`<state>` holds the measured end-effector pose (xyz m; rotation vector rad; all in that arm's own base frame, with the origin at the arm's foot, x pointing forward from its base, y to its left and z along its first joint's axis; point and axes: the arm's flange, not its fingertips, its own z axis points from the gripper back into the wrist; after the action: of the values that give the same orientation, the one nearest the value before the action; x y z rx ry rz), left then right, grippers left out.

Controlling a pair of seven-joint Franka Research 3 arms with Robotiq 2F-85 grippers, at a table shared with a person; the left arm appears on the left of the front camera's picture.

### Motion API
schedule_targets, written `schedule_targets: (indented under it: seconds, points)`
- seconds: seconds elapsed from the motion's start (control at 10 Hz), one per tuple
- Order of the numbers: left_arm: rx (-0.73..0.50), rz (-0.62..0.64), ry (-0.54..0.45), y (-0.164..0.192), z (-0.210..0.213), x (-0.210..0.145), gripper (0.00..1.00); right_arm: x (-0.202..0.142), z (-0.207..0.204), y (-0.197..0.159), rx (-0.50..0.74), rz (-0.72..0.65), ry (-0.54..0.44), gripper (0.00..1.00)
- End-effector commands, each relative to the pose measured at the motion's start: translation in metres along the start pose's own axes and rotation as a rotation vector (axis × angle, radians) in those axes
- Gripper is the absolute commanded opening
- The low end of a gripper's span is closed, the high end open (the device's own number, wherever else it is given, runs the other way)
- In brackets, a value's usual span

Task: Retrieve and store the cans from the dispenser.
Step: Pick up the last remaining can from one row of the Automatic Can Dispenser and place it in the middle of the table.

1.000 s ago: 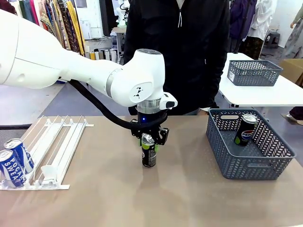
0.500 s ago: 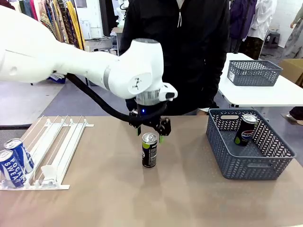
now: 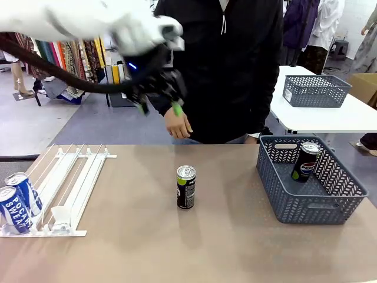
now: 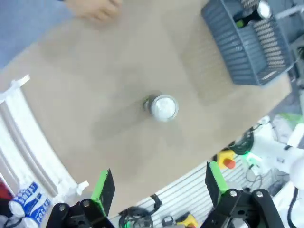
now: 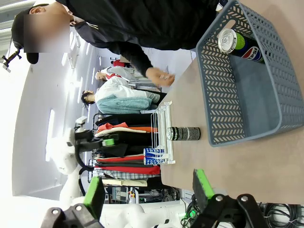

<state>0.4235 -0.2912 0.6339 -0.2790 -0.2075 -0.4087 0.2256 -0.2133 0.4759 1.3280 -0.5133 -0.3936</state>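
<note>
The left hand [image 3: 159,105] is held open and empty above the black can [image 3: 185,187], which could be toppled by off-centre descent.

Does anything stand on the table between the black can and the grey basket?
Nothing visible does. The tabletop between the black can and the grey basket is bare. Inside the basket one Pepsi can leans at the far wall, leaving room.
</note>
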Motion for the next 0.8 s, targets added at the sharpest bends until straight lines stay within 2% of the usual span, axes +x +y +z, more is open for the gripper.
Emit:
schedule_targets:
  seconds: [0.0, 0.1, 0.2, 0.3, 0.4, 0.6, 0.7]
  points:
    - [-0.147, 0.135, -0.07, 0.099, 0.05, -0.063, 1.0, 0.001, 0.0, 0.002, 0.023, 0.024, -0.008, 1.0]
    - [-0.205, 0.263, -0.121, 0.152, 0.077, -0.093, 1.0, 0.001, 0.0, 0.002, 0.023, 0.024, -0.008, 1.0]
    - [-0.373, 0.323, -0.122, 0.213, 0.093, -0.132, 1.0, 0.001, 0.0, 0.002, 0.023, 0.024, -0.008, 1.0]
    - [-0.518, 0.387, -0.182, 0.261, 0.097, -0.176, 1.0, 0.001, 0.0, 0.002, 0.023, 0.024, -0.008, 1.0]
    - [-0.574, 0.488, -0.256, 0.294, 0.089, -0.223, 1.0, 0.001, 0.0, 0.002, 0.023, 0.024, -0.008, 1.0]
    - [-0.681, 0.578, -0.4, 0.321, 0.049, -0.312, 1.0, 0.001, 0.0, 0.002, 0.023, 0.024, -0.008, 1.0]
    - [-0.717, 0.607, -0.408, 0.328, 0.028, -0.336, 1.0, 0.001, 0.0, 0.002, 0.023, 0.024, -0.008, 1.0]
